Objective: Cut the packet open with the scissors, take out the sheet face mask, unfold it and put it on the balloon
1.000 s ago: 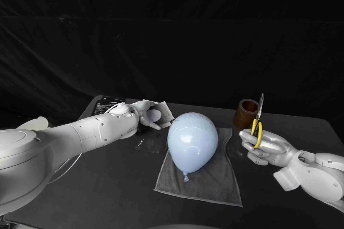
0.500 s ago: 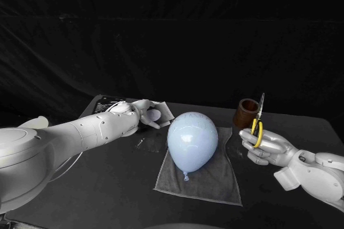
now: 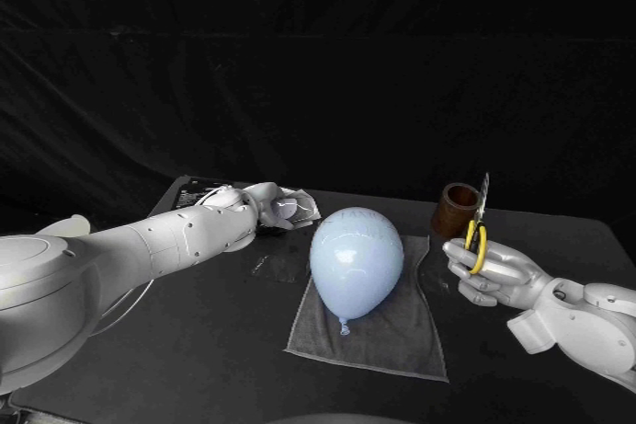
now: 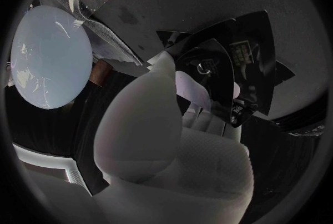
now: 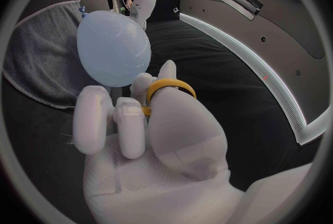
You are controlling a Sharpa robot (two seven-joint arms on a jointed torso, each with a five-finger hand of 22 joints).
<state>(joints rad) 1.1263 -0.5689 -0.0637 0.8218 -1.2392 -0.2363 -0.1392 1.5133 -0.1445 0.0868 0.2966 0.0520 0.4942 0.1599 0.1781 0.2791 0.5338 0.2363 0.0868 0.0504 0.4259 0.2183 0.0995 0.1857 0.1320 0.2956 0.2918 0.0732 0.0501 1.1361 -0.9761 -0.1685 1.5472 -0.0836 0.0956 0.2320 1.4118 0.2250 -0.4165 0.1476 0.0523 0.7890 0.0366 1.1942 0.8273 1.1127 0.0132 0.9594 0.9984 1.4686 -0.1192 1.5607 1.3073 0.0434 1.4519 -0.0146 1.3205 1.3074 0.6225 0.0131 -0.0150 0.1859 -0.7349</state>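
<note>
Left hand (image 3: 263, 205) pinches shiny foil packet (image 3: 294, 205), lifted just beside pale blue oval balloon (image 3: 356, 258) on grey towel (image 3: 378, 341). Right hand (image 3: 494, 275) clamps yellow-handled scissors (image 3: 476, 223), blades upright. We judge two risks: thin pinch slips and packet drops; blades stray and balloon bursts.

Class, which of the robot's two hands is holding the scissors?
The right hand holds the yellow-handled scissors, blades pointing up, beside the balloon; the left hand holds the packet instead.
</note>
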